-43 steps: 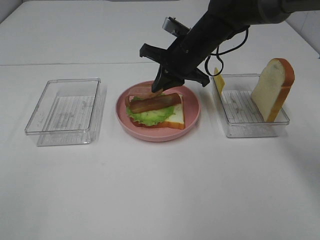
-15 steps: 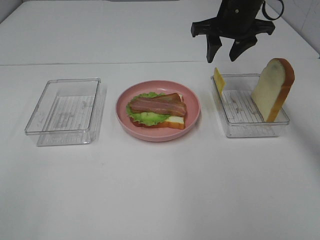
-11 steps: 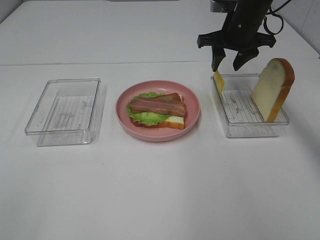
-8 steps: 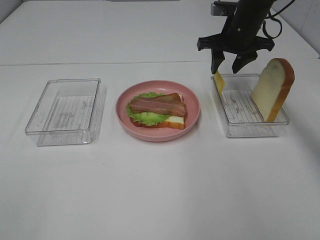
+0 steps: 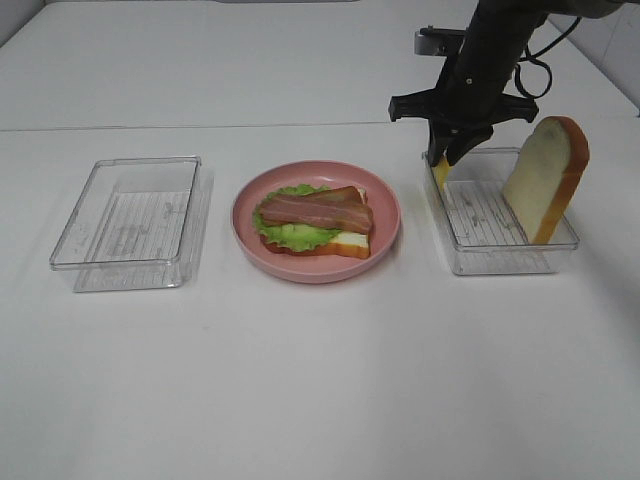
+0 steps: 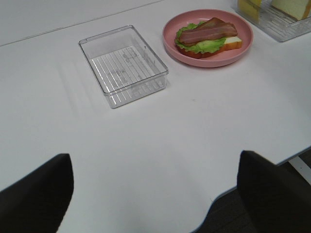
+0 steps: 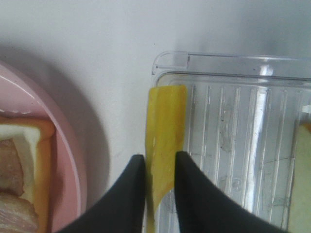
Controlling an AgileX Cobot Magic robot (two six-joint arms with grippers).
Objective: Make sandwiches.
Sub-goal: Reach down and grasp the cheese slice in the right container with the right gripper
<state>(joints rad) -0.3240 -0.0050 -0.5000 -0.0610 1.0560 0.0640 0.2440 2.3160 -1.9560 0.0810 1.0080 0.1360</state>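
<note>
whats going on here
The right end effector is pinching the yellow cheese slice that stands against the wall of the clear bin on the right; it is not lifted yet. On the pink plate sits a half-built sandwich: bread, lettuce, bacon on top. Another bread slice leans in the same bin. The left end effector hangs open, holding nothing.

A: Any writing to read here?
B: None. The clear tray point(image 5: 128, 222) on the left of the bench point(image 5: 320, 380) shows moulded ribs and faint marks, too small to read.
A: And the tray point(image 7: 228, 141) on the right?
B: Ribs and a small round moulded mark on its floor, too faint to read. The pink plate point(image 5: 385, 215) bears no print.
</note>
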